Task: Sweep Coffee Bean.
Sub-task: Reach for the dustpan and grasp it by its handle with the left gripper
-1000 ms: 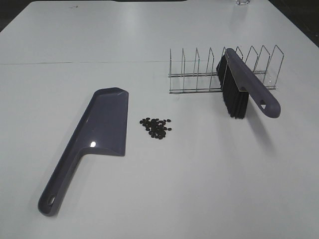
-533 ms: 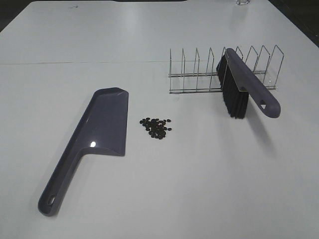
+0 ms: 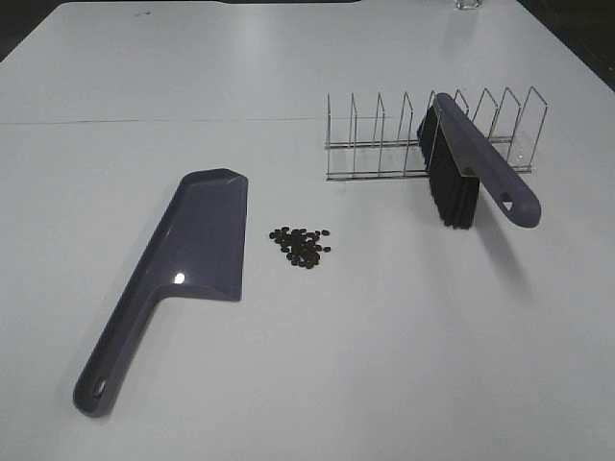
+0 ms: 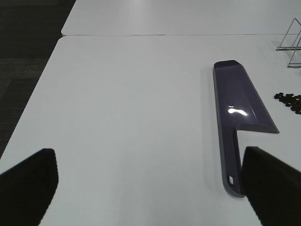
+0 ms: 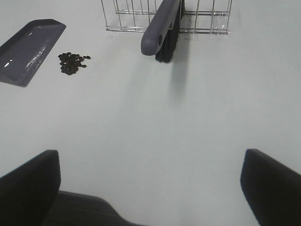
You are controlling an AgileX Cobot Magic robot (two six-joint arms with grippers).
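When reading outward from left claw (image 4: 148,162) and right claw (image 5: 150,157), both spread wide and empty, meet dustpan (image 3: 202,240) first, handle end nearest left claw, long axis running away. Just beside dustpan's pan, on table (image 3: 384,365): coffee bean (image 3: 303,245) pile. Farther from dustpan, past that pile: brush (image 3: 476,168) propped in wire rack (image 3: 375,144), handle sloping toward right claw.

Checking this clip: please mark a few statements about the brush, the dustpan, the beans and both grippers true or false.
1. The brush leans in the wire rack. True.
2. The coffee beans lie inside the dustpan. False: they lie in a small pile on the table, beside the dustpan and apart from it.
3. The left gripper holds the dustpan's handle. False: it is open and holds nothing; the dustpan lies flat on the table.
4. The right gripper is open and empty. True.
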